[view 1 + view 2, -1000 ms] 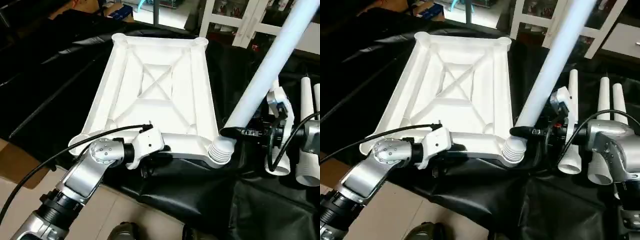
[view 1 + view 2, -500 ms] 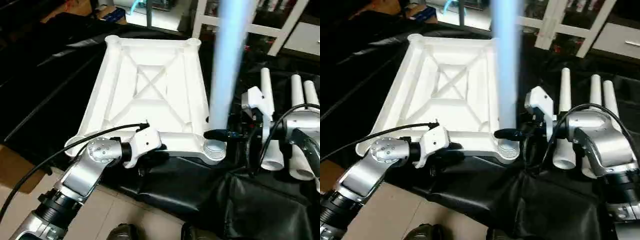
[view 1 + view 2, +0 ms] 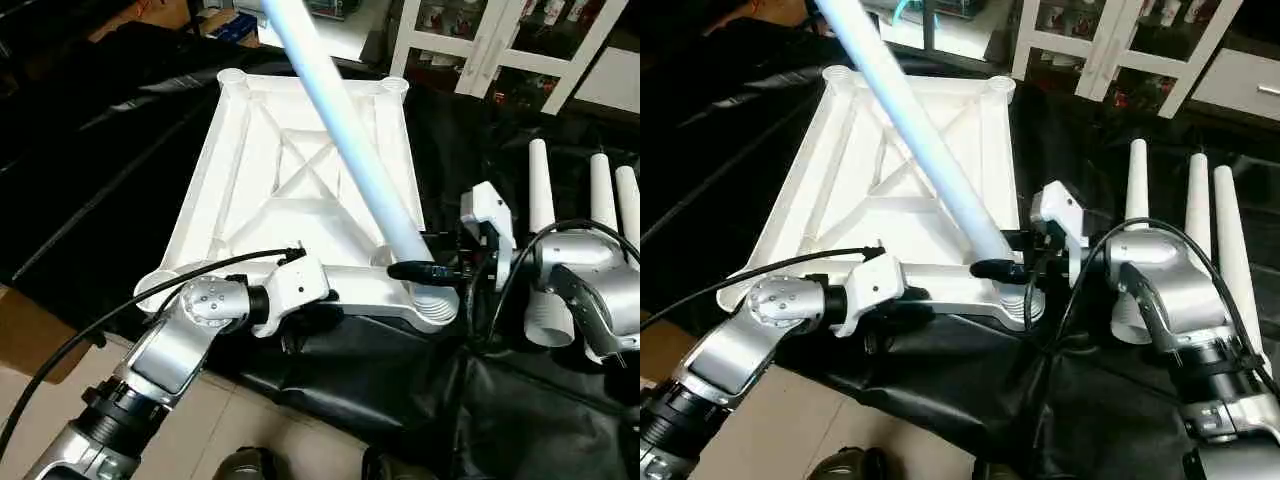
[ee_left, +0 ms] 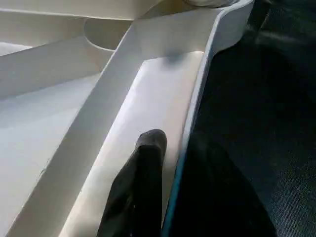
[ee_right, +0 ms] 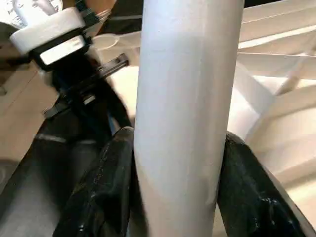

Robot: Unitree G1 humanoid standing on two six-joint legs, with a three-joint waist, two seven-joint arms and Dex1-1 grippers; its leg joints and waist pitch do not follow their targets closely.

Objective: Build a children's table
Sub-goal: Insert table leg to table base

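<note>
Seating the leg well calls for a steady base, so the upturned children's table top (image 3: 300,170), lying ribs-up on the black-draped tabletop (image 3: 90,180), is pinched along its near rim by the left gripper (image 3: 305,318), narrowly closed with one finger (image 4: 143,182) inside the wall. Further right, the tube leg (image 3: 340,140) is clamped between the right gripper's (image 3: 1005,268) fingers, its lower end at the near right corner socket (image 3: 435,300) while it leans away. It should be brought upright before being pressed in. Three spare legs (image 3: 1185,220) lie at far right.
</note>
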